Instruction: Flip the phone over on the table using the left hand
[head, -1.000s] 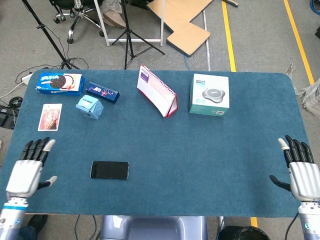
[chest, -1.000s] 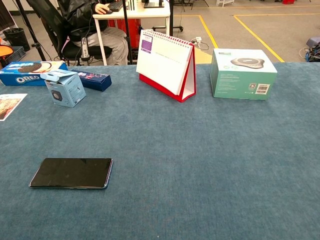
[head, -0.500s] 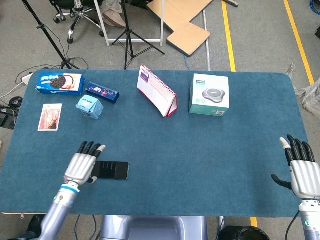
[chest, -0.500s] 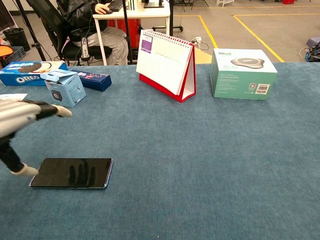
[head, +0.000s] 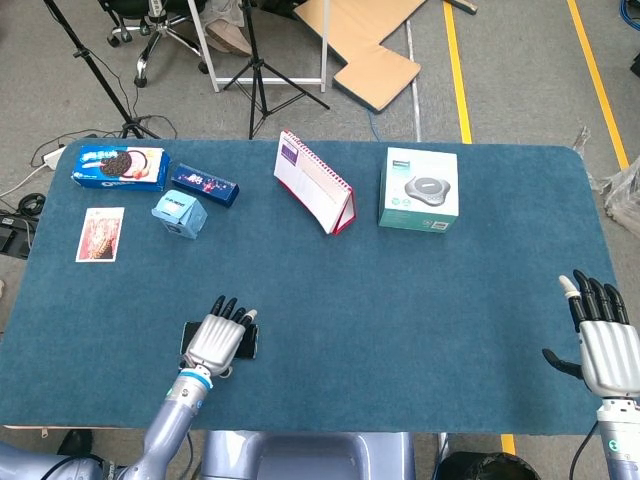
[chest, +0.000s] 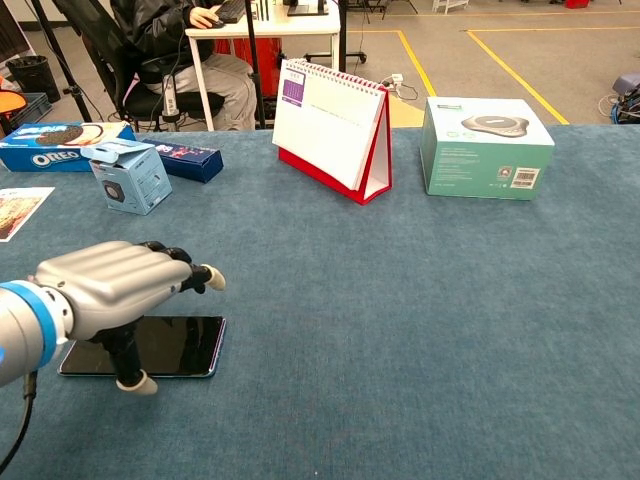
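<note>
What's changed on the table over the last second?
The left hand has swept in from the table's left edge and now hovers over the phone, covering most of it in the head view; no grip is visible. The phone itself hasn't moved and still lies dark side up. The right hand stays open near the right edge.

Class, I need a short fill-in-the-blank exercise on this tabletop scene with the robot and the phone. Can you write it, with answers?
1. The left hand hovers over the ____, which lies flat.
2. The phone lies with its dark ____ facing up.
3. The desk calendar has a ____ base.
4. The right hand holds ____.

Answers: phone; screen; red; nothing
</note>
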